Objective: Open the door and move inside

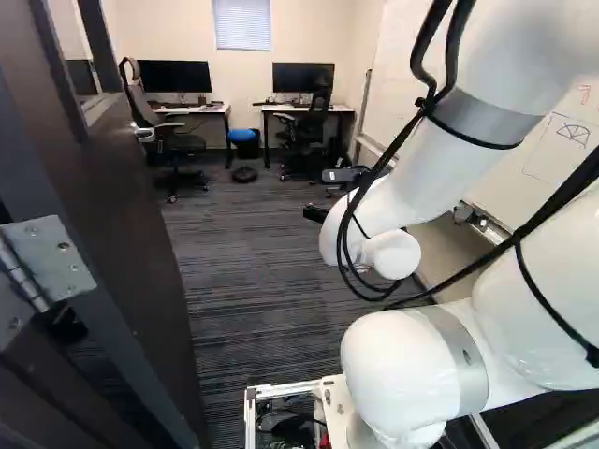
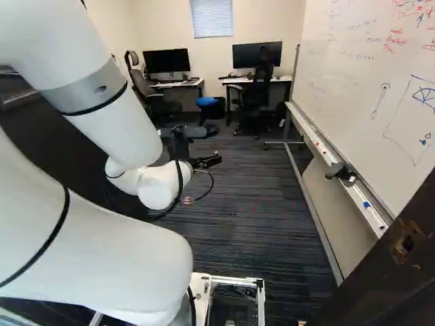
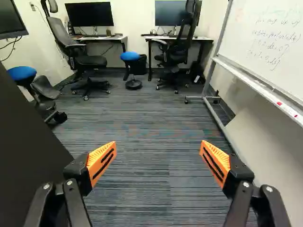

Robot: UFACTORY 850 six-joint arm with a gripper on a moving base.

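Pointing gripper (image 2: 213,160) over carpet (image 3: 147,123), with fingers (image 3: 102,163) spread wide. Showing door (image 1: 117,201) standing open at left of left base view, handle (image 1: 143,134) toward upper left; probably extending beside gripper in wrist view.

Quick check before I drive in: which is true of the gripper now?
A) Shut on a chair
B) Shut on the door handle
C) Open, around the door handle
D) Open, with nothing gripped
D: the gripper's orange pads stand wide apart with only carpet showing between them, and the door handle is well away on the opened door.
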